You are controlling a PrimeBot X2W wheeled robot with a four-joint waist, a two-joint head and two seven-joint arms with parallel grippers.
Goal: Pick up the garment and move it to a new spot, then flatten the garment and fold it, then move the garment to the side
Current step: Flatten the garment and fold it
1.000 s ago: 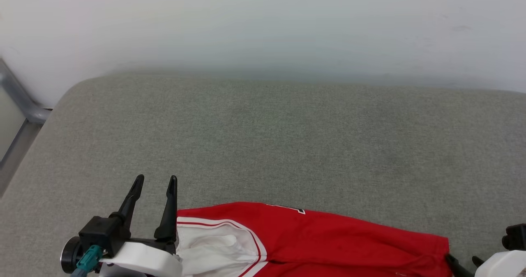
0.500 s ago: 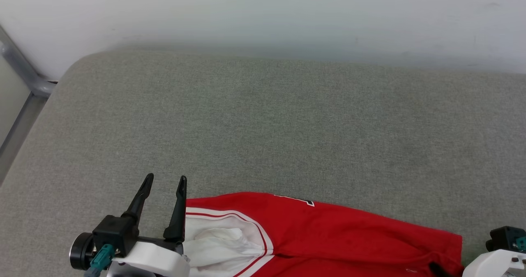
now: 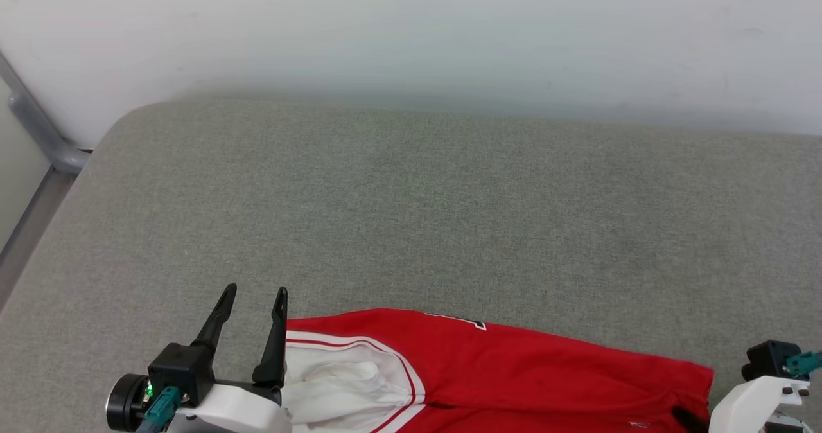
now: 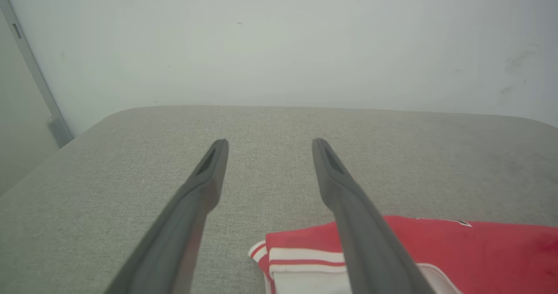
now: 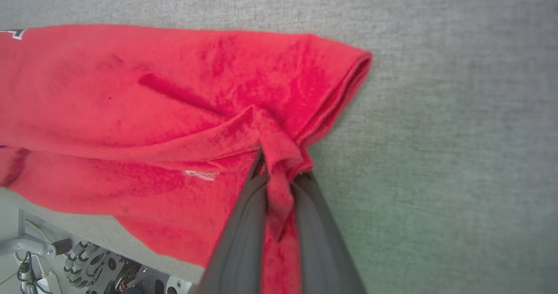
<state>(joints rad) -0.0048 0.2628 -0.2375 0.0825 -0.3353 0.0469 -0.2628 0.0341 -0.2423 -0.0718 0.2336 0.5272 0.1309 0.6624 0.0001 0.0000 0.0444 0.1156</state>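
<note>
The garment (image 3: 526, 375), a red jersey with white trim, lies along the near edge of the grey cushion. My left gripper (image 3: 255, 288) stands open just left of its white-striped end, fingers spread over bare cushion in the left wrist view (image 4: 269, 141), with the garment (image 4: 479, 250) at the lower right. My right gripper (image 3: 686, 418) is at the garment's right end, mostly cut off by the frame. In the right wrist view that gripper (image 5: 279, 167) is shut on a pinched fold of the red garment (image 5: 130, 93) near its right hem.
The grey cushion (image 3: 449, 214) stretches far ahead to a white wall (image 3: 411, 28). A grey metal bar (image 3: 38, 137) runs past the cushion's left corner. My wheeled base (image 5: 83, 263) shows below the cushion's near edge.
My right gripper has gone from open to shut on the garment's right end. The head camera shifted slightly. The left gripper stays open beside the garment.
</note>
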